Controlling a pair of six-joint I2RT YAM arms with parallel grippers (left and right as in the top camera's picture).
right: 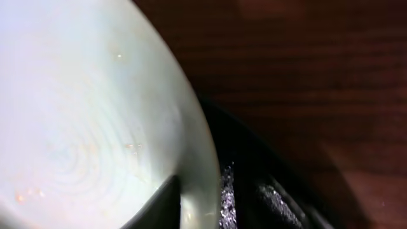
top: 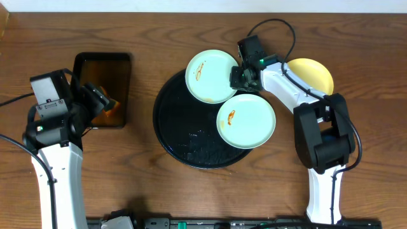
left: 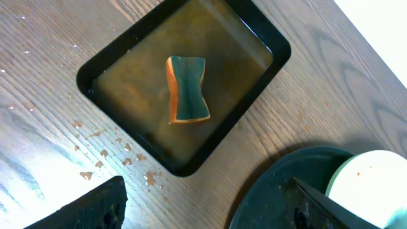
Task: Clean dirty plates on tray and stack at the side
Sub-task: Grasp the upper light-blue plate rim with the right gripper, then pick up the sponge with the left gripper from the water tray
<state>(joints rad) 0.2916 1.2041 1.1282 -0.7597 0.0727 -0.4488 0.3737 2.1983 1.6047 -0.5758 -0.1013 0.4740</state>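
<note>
Tray [top: 170, 137] first: it is big, round and black, and it sits in the middle of the table [top: 146, 38]. Small wet drops shine on its near part. Two pale blue plates lie on it, just beside each other. The far plate [top: 213, 81] hangs over the far rim of the tray and has an orange smear on it. The near plate [top: 251, 124] hangs over the right rim and has an orange smear too. The yellow plate [top: 315, 73] lies on the table to the right, off the tray, and the right arm [top: 286, 86] hides part of it. The right fingers [right: 156, 210] are at the right edge of the far plate. One finger is on the inside of the rim and one is outside it. I cannot tell if they pinch it yet. The left fingers [left: 95, 207] are spread wide and hold nothing. They hang above the table near the small tray [left: 280, 54], which is black, has four sides and is full of brown water. A sponge [left: 187, 89] lies in that water. Brown specks dot the table beside it.
</note>
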